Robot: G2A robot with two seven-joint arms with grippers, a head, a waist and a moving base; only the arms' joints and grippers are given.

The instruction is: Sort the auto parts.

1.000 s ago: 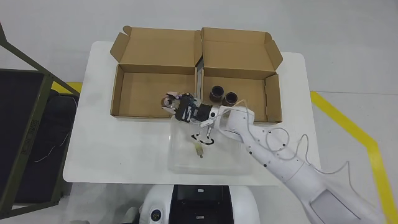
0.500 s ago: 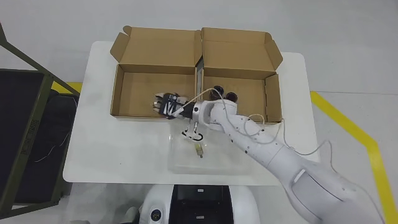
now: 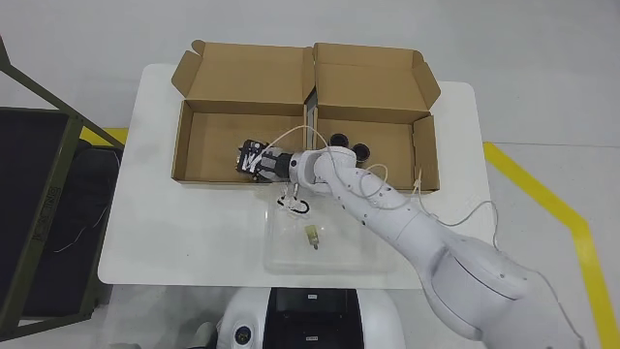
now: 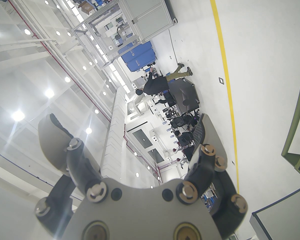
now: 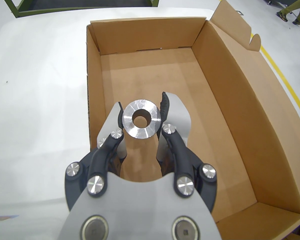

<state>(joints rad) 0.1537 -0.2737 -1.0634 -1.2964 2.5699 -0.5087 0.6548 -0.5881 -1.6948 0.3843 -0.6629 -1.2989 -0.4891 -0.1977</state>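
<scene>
My right gripper [image 5: 142,111] is shut on a shiny metal ring [image 5: 151,128], which has a hole through its middle. It holds the ring above the floor of the left cardboard box [image 5: 215,116], close to the box's near wall. From the top, this gripper [image 3: 254,160] hovers over the front part of the left box [image 3: 199,141]. The right box [image 3: 397,150] holds two dark cylindrical parts [image 3: 339,140]. A clear tray [image 3: 339,257] in front of the boxes contains a small yellowish part [image 3: 311,237]. My left gripper [image 4: 126,126] is open, holds nothing and points out into the room.
Both boxes stand side by side on the white table [image 3: 165,233] with their lids folded back. A green-framed cart [image 3: 39,204] stands to the left of the table. The table's left part beside the box is bare.
The right arm swung left, carrying the metal ring a little further over the left box's floor.
</scene>
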